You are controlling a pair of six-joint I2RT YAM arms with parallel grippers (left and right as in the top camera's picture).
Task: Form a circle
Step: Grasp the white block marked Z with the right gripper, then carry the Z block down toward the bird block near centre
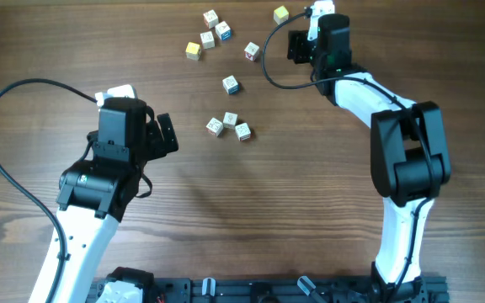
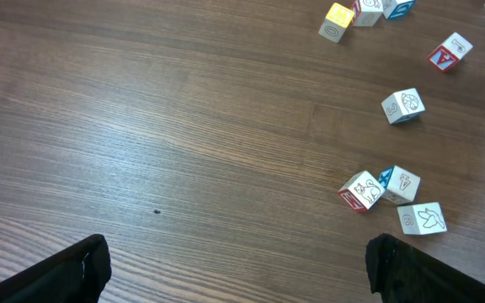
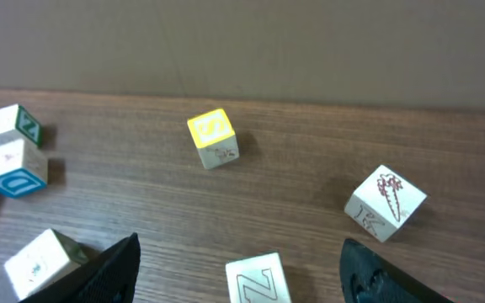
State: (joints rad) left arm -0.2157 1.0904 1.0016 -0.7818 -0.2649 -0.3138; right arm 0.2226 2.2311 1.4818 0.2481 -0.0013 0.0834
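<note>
Small wooden letter cubes lie scattered and no circle shows among them. Three cubes [image 1: 231, 125] sit close together mid-table, seen in the left wrist view as a cluster [image 2: 392, 195]. One cube [image 1: 231, 84] lies alone above them, and a red-faced cube [image 2: 450, 52] lies farther off. Several more cubes [image 1: 209, 34] lie at the back. My left gripper [image 1: 160, 133] [image 2: 237, 246] is open over bare wood, left of the cluster. My right gripper [image 1: 297, 44] [image 3: 238, 248] is open, and a white Z cube [image 3: 258, 279] lies untouched between its jaws.
A yellow-topped cube [image 3: 211, 137] [image 1: 281, 13] lies ahead of the right gripper near the table's back edge. A carrot-picture cube [image 3: 386, 202] sits to its right, and other cubes [image 3: 13, 147] to its left. Black cables trail from both arms.
</note>
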